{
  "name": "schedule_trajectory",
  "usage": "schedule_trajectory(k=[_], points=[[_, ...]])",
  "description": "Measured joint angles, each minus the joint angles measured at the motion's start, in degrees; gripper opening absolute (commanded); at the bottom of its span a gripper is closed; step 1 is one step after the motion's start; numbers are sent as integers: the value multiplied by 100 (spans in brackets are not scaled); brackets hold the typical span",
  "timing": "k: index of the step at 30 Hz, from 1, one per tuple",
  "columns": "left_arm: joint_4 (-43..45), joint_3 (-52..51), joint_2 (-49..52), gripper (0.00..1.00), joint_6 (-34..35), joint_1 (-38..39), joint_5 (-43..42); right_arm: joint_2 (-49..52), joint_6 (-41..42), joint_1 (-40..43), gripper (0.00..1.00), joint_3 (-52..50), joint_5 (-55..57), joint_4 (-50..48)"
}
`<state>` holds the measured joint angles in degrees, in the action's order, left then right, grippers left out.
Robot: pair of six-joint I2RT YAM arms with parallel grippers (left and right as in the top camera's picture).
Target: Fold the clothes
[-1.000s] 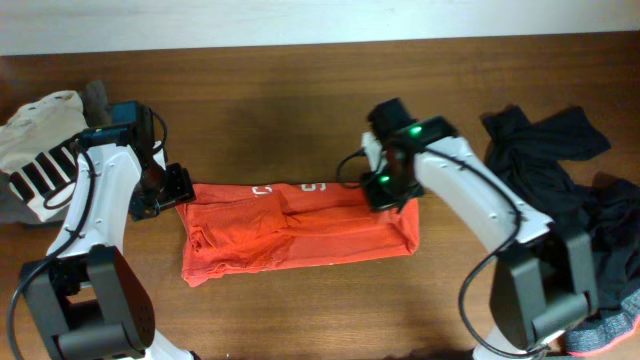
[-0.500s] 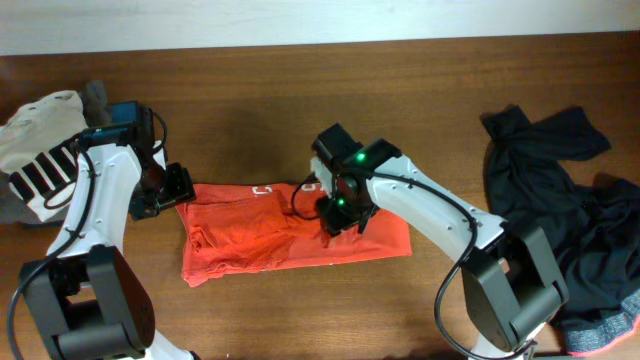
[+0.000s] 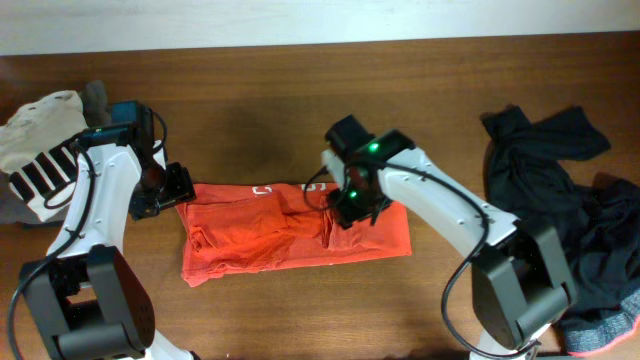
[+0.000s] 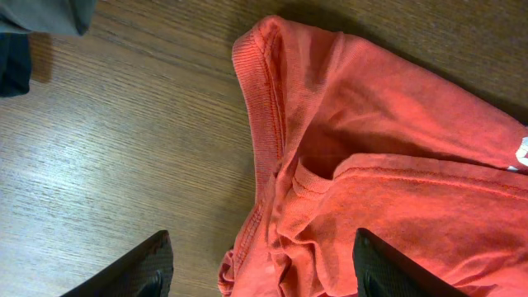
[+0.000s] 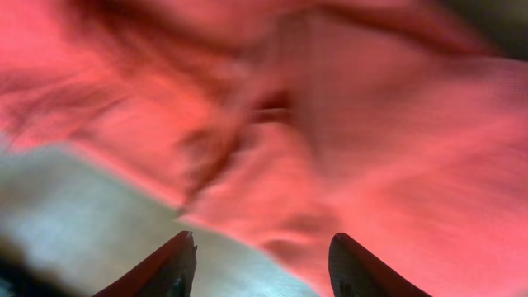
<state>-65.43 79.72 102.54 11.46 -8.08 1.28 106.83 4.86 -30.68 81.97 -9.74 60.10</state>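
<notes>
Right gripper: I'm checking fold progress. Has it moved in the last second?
Yes. The right gripper went left over the orange shirt, away from the black clothes, then edged back right slightly.

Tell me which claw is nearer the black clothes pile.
Right. The right claw is over the right part of the orange shirt, with bare table between it and the black clothes pile; the left claw is at the shirt's far-left edge.
</notes>
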Motion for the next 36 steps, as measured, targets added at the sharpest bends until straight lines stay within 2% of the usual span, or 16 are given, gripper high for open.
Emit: schedule_trajectory(k=[13, 20, 24, 34, 36], points=[[0, 0, 0, 70, 0, 0, 0, 13, 651, 203, 57, -205, 350, -245], [-2, 0, 0, 70, 0, 0, 0, 282, 726, 203, 56, -326, 168, -673], [-2, 0, 0, 70, 0, 0, -2, 313, 745, 203, 53, -326, 74, -828], [-2, 0, 0, 70, 0, 0, 0, 313, 973, 203, 52, -356, 39, -824], [-2, 0, 0, 70, 0, 0, 0, 313, 1084, 203, 46, -437, 37, -949]])
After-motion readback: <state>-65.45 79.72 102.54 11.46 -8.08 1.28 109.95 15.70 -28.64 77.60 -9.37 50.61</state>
